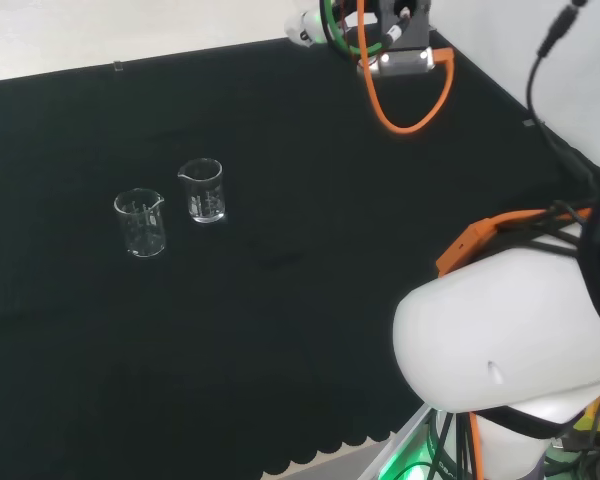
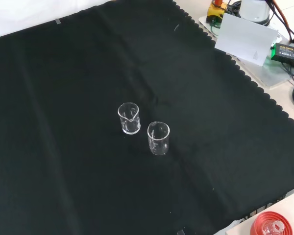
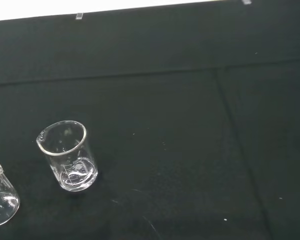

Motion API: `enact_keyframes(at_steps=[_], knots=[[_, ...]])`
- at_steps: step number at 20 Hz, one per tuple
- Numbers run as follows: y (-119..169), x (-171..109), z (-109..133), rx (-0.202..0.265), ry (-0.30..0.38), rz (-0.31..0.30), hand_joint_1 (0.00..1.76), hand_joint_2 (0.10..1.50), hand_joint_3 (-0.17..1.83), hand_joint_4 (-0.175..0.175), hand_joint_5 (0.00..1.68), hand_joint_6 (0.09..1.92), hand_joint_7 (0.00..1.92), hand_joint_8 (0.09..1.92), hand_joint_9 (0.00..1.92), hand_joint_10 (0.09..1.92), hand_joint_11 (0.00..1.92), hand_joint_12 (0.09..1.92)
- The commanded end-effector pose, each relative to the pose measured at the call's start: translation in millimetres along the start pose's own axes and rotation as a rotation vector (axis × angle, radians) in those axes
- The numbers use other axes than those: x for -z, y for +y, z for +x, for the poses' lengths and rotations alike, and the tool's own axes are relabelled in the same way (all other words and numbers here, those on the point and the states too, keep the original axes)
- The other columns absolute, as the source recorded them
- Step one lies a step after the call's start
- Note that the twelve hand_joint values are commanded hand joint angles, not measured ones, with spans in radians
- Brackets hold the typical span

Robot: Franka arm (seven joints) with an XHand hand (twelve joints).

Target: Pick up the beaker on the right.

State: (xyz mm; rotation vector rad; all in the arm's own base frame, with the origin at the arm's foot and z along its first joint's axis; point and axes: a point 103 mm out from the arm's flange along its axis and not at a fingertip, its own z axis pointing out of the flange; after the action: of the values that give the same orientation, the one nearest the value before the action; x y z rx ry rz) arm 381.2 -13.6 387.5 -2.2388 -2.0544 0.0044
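Note:
Two small clear glass beakers stand upright and apart on the black cloth (image 1: 280, 330), and both look empty. In the head view the right beaker (image 1: 202, 190) stands a little farther back than the left beaker (image 1: 140, 222). In the front view these same two are the upper left beaker (image 2: 129, 118) and the lower right beaker (image 2: 158, 138). The wrist view has one whole beaker (image 3: 67, 156), spout turned to the picture's left, and a second beaker (image 3: 0, 200) cut off by the picture's edge. Nothing touches either beaker.
The arm's white link (image 1: 510, 330) is at the head view's lower right, with an orange cable loop (image 1: 410, 100) and a black device (image 1: 400, 50) past the cloth's far corner. The front view shows a white box (image 2: 245, 39) beyond the scalloped cloth edge and a red ribbed stand (image 2: 269, 226) at the bottom right.

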Motion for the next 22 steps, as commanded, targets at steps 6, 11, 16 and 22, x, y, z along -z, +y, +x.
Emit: enact_keyframes(at_steps=[6,11,16,22], knots=[[79,-64,-13,0.060,0.089,0.001,0.43,1.13,0.18,-0.070,0.30,0.09,0.32,0.12,0.33,0.33,0.00,1.02],[94,-91,-11,0.103,0.135,0.002,0.49,0.99,0.31,-0.071,0.30,0.09,0.19,0.44,0.21,0.67,0.00,1.05],[109,-119,-5,0.144,0.178,0.030,0.56,0.90,0.39,-0.072,0.30,0.09,0.15,0.59,0.21,0.70,0.00,1.10],[123,-147,2,0.185,0.199,0.059,0.60,0.83,0.43,-0.074,0.30,0.09,0.15,0.62,0.22,0.71,0.00,1.11]])
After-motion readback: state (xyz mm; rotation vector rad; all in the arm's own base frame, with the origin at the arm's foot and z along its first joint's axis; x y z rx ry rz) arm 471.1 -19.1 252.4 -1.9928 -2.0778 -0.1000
